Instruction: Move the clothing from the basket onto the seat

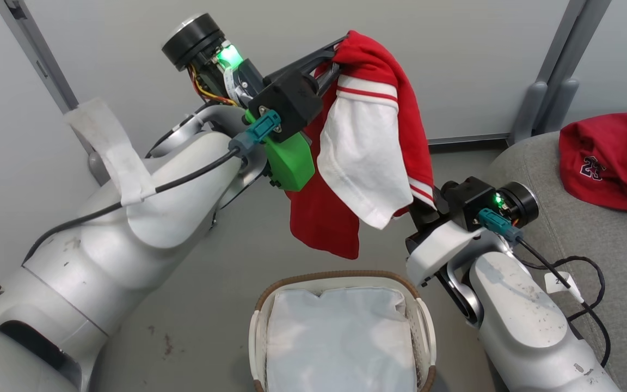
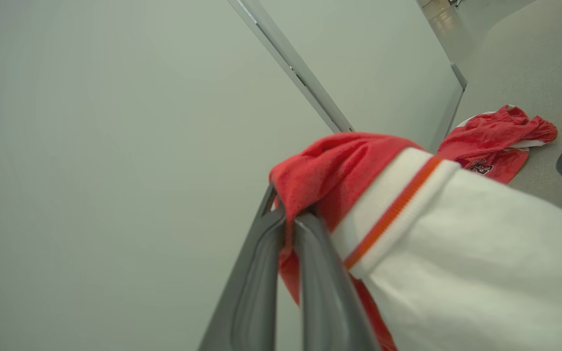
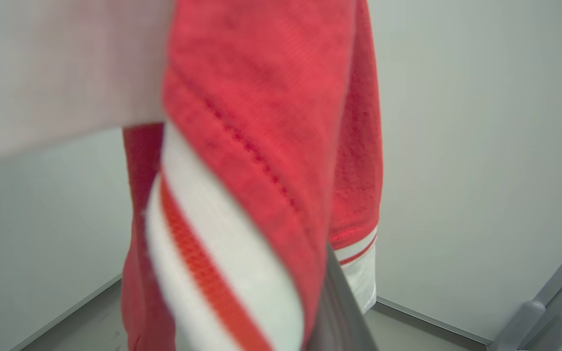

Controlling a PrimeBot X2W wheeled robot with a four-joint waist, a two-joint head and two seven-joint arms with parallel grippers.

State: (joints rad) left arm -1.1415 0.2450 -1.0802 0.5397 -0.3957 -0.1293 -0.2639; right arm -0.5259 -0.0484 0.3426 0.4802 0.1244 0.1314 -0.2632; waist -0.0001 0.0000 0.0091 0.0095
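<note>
Left claw [image 2: 288,214] clenched on a red garment [image 1: 368,147] hung above the basket [image 1: 340,276]; right claw [image 1: 421,209] at its hem, grip impossible to tell; second garment [image 1: 607,158] on the seat [image 1: 591,245]

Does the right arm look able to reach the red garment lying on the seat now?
Likely within reach: the seat garment lies near it, nothing between. But the right tool sits in the hanging garment that the left tool grips, so it is not free.
</note>
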